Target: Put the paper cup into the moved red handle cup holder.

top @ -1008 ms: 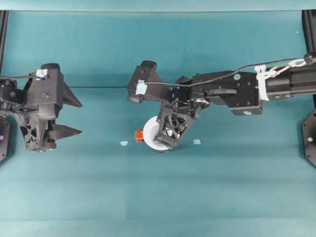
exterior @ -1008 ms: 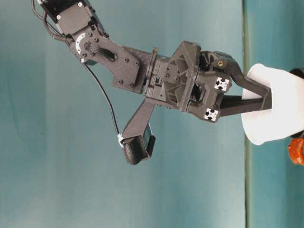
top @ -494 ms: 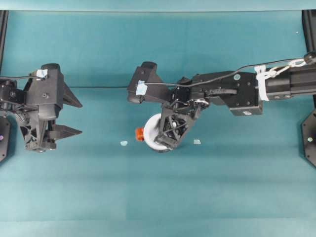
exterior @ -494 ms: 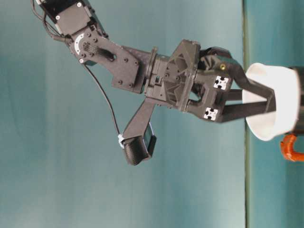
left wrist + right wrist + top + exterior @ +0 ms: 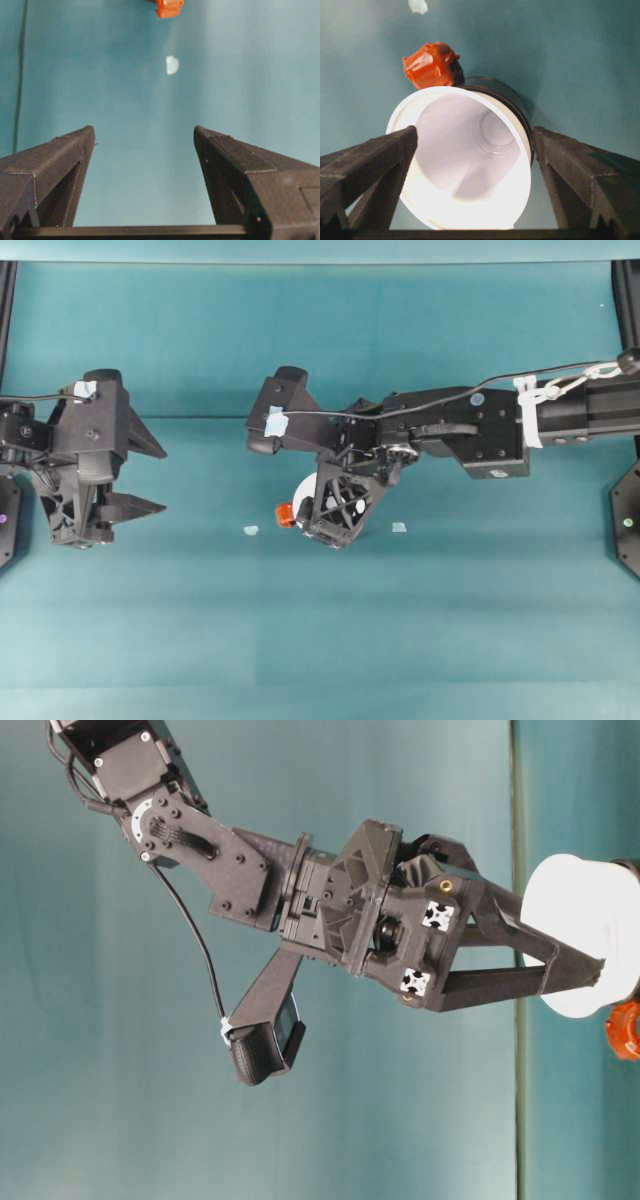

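The white paper cup [image 5: 470, 165] sits in the black red handle cup holder [image 5: 505, 90], whose orange handle [image 5: 427, 65] points away from the wrist camera. My right gripper [image 5: 475, 132] is open, one finger on each side of the cup's rim. Overhead, the right gripper [image 5: 325, 530] covers most of the paper cup [image 5: 304, 490], and the holder's handle [image 5: 285, 514] pokes out to its left. From table level the paper cup [image 5: 580, 920] sits in the holder, with the handle [image 5: 627, 1030] beside it. My left gripper [image 5: 160, 480] rests open and empty at the left.
Two small pale tape scraps [image 5: 250, 530] [image 5: 399, 527] lie on the teal table on either side of the holder. Black frame posts [image 5: 6, 300] stand at the table's left and right edges. The right arm [image 5: 470, 425] stretches across the middle.
The right gripper's fingers have spread apart from the cup. The cup has settled lower into the holder. The right wrist shifted slightly left. The left arm has not moved.
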Robot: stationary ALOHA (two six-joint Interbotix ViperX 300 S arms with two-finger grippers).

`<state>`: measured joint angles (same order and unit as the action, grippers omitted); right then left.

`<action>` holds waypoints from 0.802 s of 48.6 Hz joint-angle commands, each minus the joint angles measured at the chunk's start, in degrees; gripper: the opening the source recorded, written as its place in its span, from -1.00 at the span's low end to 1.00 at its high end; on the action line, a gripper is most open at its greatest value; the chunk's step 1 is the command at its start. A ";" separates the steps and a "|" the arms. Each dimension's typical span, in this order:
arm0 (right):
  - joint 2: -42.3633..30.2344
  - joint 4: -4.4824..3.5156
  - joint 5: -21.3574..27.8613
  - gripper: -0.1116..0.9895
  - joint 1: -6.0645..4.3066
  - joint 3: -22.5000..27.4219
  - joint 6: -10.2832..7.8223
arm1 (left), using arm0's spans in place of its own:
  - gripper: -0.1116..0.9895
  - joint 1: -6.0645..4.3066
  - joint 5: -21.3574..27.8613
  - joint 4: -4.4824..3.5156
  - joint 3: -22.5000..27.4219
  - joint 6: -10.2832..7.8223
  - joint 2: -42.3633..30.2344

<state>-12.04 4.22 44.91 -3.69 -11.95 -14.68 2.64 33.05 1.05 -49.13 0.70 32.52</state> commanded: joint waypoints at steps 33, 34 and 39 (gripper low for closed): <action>8.61 -0.62 2.72 0.64 1.23 3.52 0.18 | 0.71 -0.09 -0.26 0.18 1.23 0.00 0.44; 9.05 -0.62 2.72 0.64 1.23 3.52 0.18 | 0.71 -0.09 -0.26 0.09 1.23 0.00 0.53; 11.34 -0.70 2.64 0.64 1.23 3.16 0.26 | 0.71 -0.09 -0.18 0.09 1.05 0.09 0.62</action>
<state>-3.69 3.69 47.90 -2.64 -9.58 -14.68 2.64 33.05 1.05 -49.13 0.70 32.70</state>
